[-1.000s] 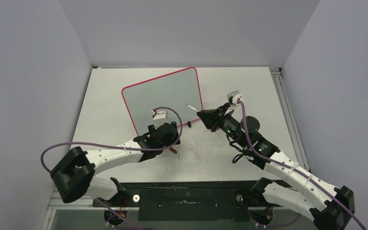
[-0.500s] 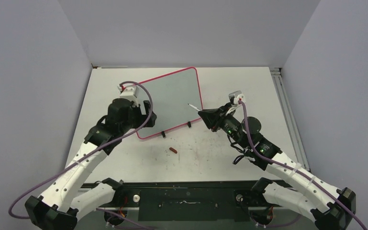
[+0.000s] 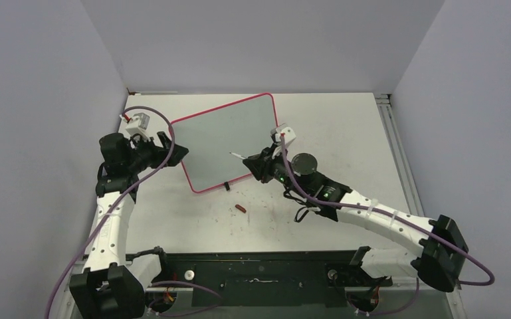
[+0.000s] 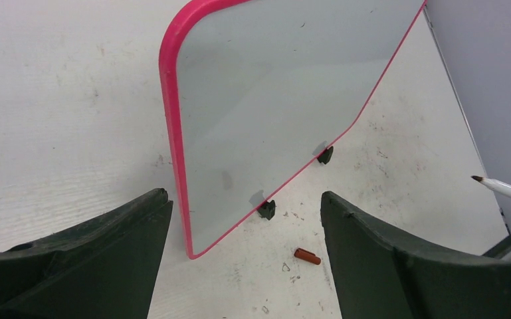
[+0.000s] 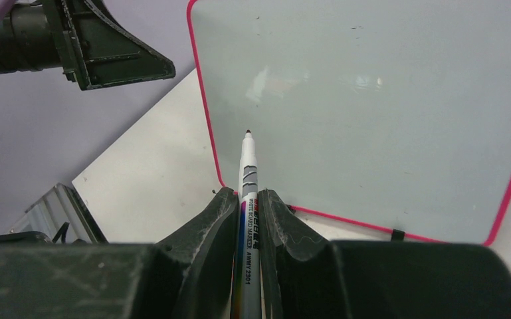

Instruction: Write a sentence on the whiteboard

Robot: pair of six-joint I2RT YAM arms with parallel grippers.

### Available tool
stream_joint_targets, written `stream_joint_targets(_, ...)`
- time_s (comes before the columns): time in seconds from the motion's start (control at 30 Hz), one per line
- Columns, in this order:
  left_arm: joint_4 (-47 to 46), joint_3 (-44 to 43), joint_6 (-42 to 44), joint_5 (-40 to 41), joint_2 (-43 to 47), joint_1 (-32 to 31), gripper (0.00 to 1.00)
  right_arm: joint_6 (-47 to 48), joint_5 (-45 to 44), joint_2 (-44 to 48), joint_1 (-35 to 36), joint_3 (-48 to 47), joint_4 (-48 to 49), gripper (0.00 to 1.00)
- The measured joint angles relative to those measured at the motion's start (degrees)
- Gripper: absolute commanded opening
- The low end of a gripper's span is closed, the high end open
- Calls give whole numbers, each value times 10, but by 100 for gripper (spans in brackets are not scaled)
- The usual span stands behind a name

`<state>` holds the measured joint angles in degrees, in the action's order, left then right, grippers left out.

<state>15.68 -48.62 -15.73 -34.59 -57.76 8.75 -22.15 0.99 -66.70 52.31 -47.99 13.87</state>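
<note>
We logged the right gripper (image 5: 242, 199) clamped on the marker (image 5: 248, 166), tip over the whiteboard (image 3: 226, 143) directly ahead | no writing on it yet | left gripper (image 4: 244, 196) gaped empty beside its left edge | right arm was nearer

A white desk (image 3: 345, 119), scuffed and flecked with dark specks, spreads beneath both pincers. Plain grey-lilac walls shut it in on three sides. The left wall (image 3: 33, 100) stands just outward of the left pincer (image 3: 171, 145), the right wall (image 3: 472, 100) is well outward of the right pincer (image 3: 253, 161), and the back wall (image 3: 259, 40) rises beyond both. A metal rail (image 3: 399, 156) runs along the desk's edge between the right pincer and the right wall. A dark plate (image 3: 239, 266) lies at the near edge, behind both pincers. The light is soft and even.
</note>
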Motion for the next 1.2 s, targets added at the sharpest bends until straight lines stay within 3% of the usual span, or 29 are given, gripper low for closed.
stream_joint_targets(0.13, -53, 25, -6, -75, -14, 24, 79, 7, 16, -73, 5, -31, 33, 5)
stream_joint_targets(0.27, -66, 26, 0, -107, -30, 30, 66, 15, 31, -132, 12, -64, 64, 5)
stream_joint_targets(0.5, -64, 26, 0, -106, -75, 47, 63, 28, 47, -205, 27, -115, 103, 5)
stream_joint_targets(0.73, -70, 26, -8, -106, -84, 49, 49, 42, 43, -271, 36, -170, 119, 5)
stream_joint_targets(1.2, -70, 26, -22, -87, -118, 49, 34, 68, 12, -356, 52, -242, 136, 5)
